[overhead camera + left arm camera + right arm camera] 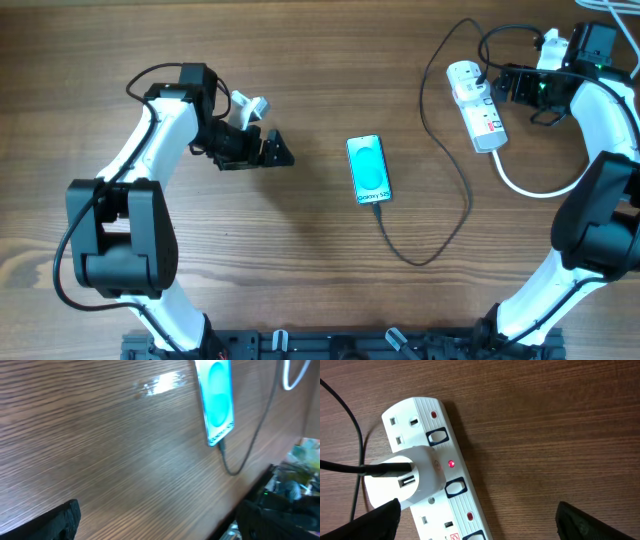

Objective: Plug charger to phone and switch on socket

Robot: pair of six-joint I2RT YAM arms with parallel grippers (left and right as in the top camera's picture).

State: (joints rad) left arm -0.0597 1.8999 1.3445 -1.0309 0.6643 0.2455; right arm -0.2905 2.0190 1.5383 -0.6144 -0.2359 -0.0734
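The phone lies flat mid-table with its teal-blue screen up. The charger, a thin black cable, runs from the phone's near end in a loop out to the right and up to the socket. In the left wrist view the cable's connector sits in the end of the phone. A white adapter is plugged into the socket, and a small red light glows beside it. My left gripper is open, well left of the phone. My right gripper hangs open over the socket, empty.
A thick white cord curves from the socket's near end toward the right arm. The table's front edge and dark base hardware show in the left wrist view. Bare wood lies between the left gripper and the phone.
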